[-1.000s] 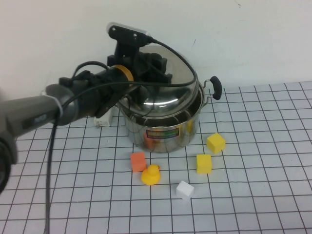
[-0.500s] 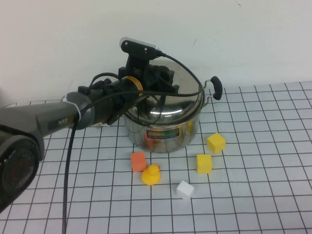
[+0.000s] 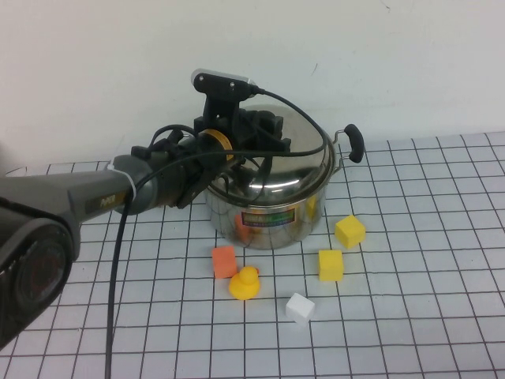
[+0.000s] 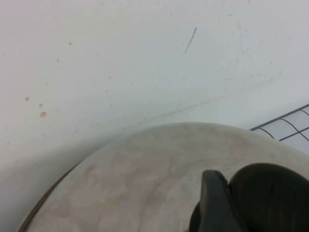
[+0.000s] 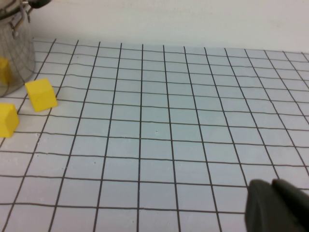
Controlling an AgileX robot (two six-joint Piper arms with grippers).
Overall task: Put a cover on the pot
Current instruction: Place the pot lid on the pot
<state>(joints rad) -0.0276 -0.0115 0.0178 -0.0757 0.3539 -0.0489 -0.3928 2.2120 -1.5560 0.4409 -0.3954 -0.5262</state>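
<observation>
Over the pot [image 3: 272,207] at the table's rear, my left gripper [image 3: 251,136] clamps the lid [image 3: 292,162] by its knob, seating it squarely on the rim. My right gripper [image 5: 280,205] sits parked low over the grid, well apart; it is shut and empty.

A lab test bench: gridded white tabletop [image 3: 410,316], bare white wall [image 3: 118,63], foam blocks [image 3: 349,231].

A shiny silver pot [image 3: 268,213] with black handles and a multicoloured label is seen on a white table [image 3: 410,316] ruled with a black grid. Two yellow cubes [image 3: 349,231], an orange cube [image 3: 224,261], a white cube [image 3: 299,308] and a yellow duck [image 3: 245,283] are shown. The left gripper [image 3: 256,133] is black.
</observation>
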